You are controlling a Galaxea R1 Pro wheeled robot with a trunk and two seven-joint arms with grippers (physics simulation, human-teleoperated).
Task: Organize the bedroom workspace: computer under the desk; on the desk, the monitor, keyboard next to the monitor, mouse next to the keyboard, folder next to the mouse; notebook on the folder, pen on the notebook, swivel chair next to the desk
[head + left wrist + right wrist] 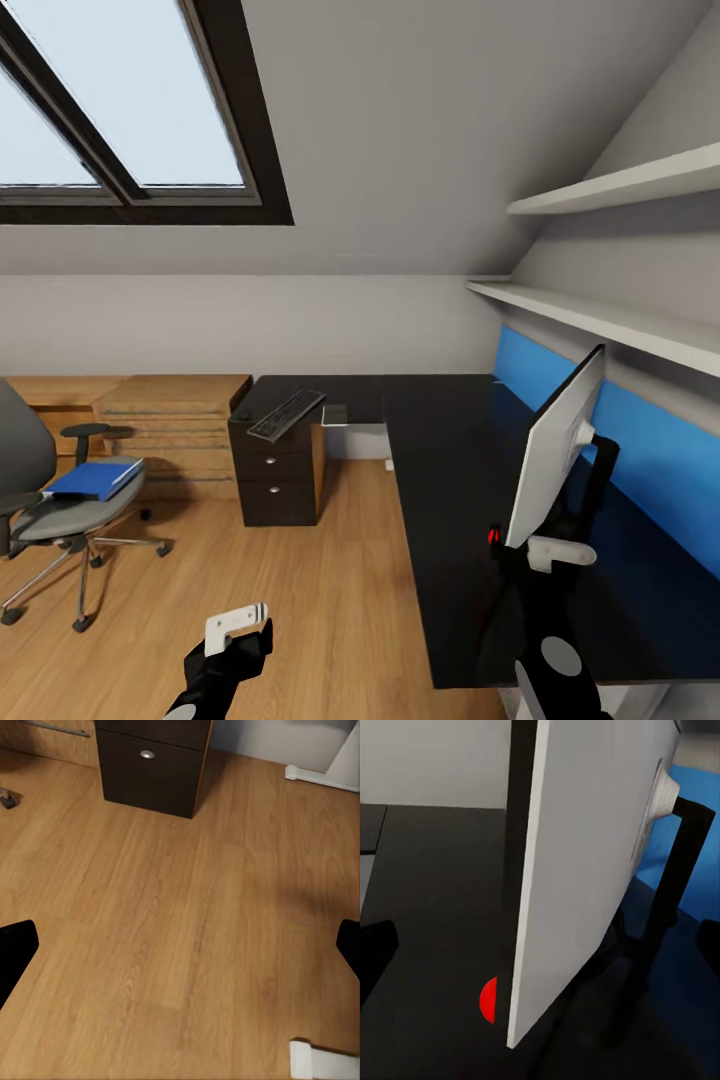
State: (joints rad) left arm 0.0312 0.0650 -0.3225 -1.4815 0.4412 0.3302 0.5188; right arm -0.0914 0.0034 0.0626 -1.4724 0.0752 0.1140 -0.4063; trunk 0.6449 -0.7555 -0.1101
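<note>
The black L-shaped desk (450, 480) runs along the right wall. The monitor (555, 460) stands on it edge-on, its pale back (585, 870) and red dot (489, 1000) close in the right wrist view. My right gripper (545, 548) is open at the monitor's lower corner, dark fingertips (375, 952) spread wide. The keyboard (287, 413) lies on the desk's far end, with the small black mouse (241, 414) beside it. The blue folder (95, 478) rests on the swivel chair (60, 515) at the left. My left gripper (237, 625) hangs open over the wooden floor (180, 915).
A black drawer unit (275, 480) with silver knobs (147, 754) stands under the desk's far end. A light wooden chest (175, 420) sits behind the chair. Two white shelves (620, 185) and a blue wall panel (660, 450) line the right wall. A small pale flat thing (335, 415) lies beside the keyboard.
</note>
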